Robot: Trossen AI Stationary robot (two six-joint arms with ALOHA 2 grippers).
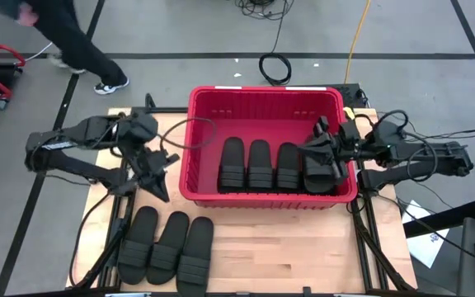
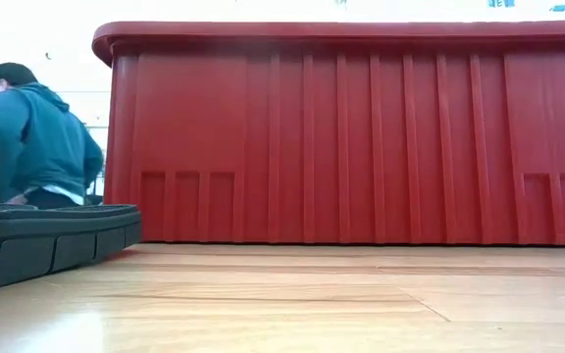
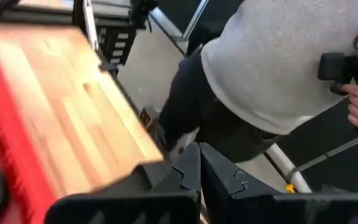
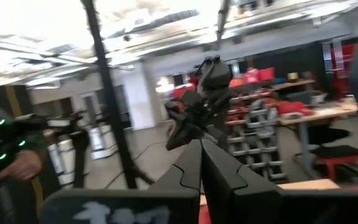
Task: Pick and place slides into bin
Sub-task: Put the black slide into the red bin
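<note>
Right hand (image 1: 318, 151) (fingers pressed together, empty) hovers over the bin (image 1: 264, 97)

We log: even overhead light; glare on table (image 2: 292, 314) before bin (image 2: 361, 137); window whiteout behind bin; motion blur in both wrist views.

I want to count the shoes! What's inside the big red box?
Inside the bin, four black slides lie side by side near its front wall. The right gripper hovers over the fourth, hiding part of it. The back half shows bare red floor. Three more slides wait outside on the table.
</note>
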